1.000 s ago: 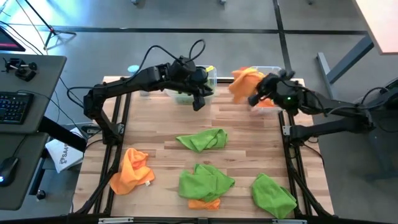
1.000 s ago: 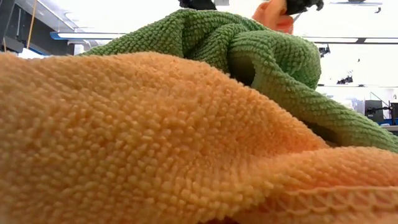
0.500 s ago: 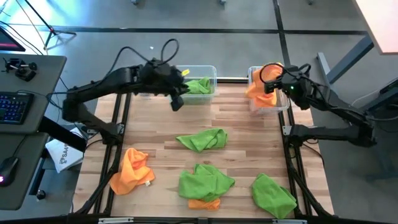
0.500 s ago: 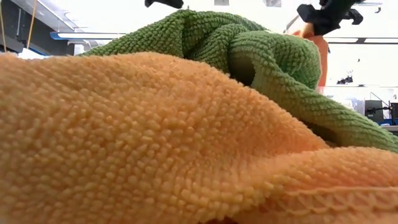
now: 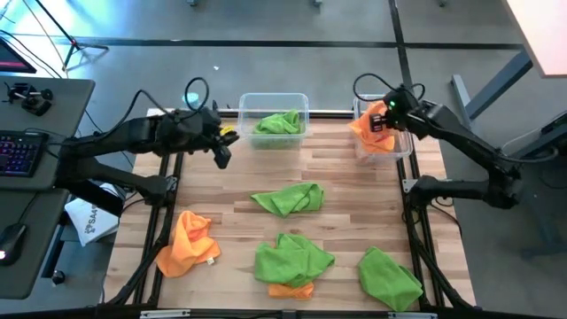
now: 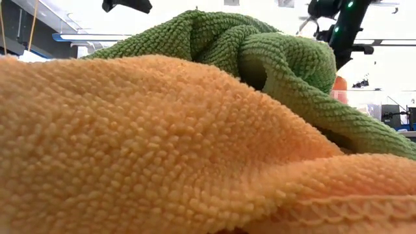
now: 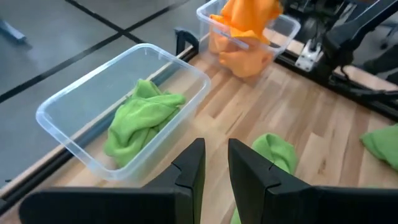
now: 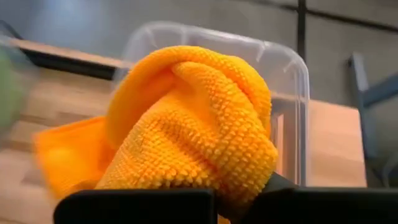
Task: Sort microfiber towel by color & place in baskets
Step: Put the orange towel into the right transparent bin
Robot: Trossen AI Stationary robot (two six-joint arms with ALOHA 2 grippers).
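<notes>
Grey concrete floor surrounds a light wooden table (image 5: 345, 190) with plank grain and a black metal frame; a desk with a keyboard (image 5: 19, 152) stands off to the left side.

Two clear plastic baskets sit at the far edge of the table. The wider basket (image 5: 251, 102) has rounded corners and holds one crumpled green towel (image 5: 278, 123). The narrower basket (image 5: 406, 146) holds an orange towel (image 5: 370, 133) bunched in high folds, partly draped over its rim.

The right gripper (image 5: 383, 120) hangs over the narrower basket, fingers clenched on the orange towel; its wrist view shows the nubby knit pinched between them. The left gripper (image 5: 221, 156) hovers over the table's far left area, just beside the wider basket, fingers parted by a narrow gap and holding nothing.

Loose towels lie on the wood: a green one (image 5: 289, 198) at the middle, a larger green one (image 5: 293, 258) nearer the front lying over an orange one (image 5: 289, 290), another green one (image 5: 390, 278) at the front right, and an orange one (image 5: 187, 243) at the front left. All have a pebbled, looped microfiber texture, which fills the low view.
</notes>
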